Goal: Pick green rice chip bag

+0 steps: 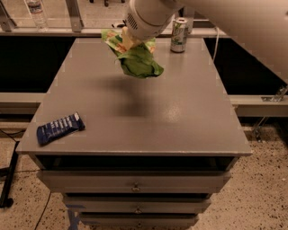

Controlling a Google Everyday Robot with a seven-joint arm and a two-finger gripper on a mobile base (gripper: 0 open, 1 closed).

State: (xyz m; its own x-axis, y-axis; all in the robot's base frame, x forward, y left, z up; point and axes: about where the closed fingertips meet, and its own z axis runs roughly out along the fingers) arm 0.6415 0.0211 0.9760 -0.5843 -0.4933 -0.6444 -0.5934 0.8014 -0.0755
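Observation:
The green rice chip bag (pixel 137 60) is a crumpled light-green pouch with orange chip pictures. It hangs in the air above the far middle of the grey table (pixel 180 117) and casts a shadow on the tabletop below. My gripper (pixel 130 39) is at the end of the white arm at the top of the view. It is shut on the bag's upper end, and the wrist housing hides most of the gripper.
A green-and-silver drink can (pixel 179 35) stands at the table's far right edge, close to the arm. A dark blue wrapped bar (pixel 60 128) lies near the front left corner. Drawers (pixel 135 182) sit under the tabletop. A bottle (pixel 35 10) stands beyond the table at far left.

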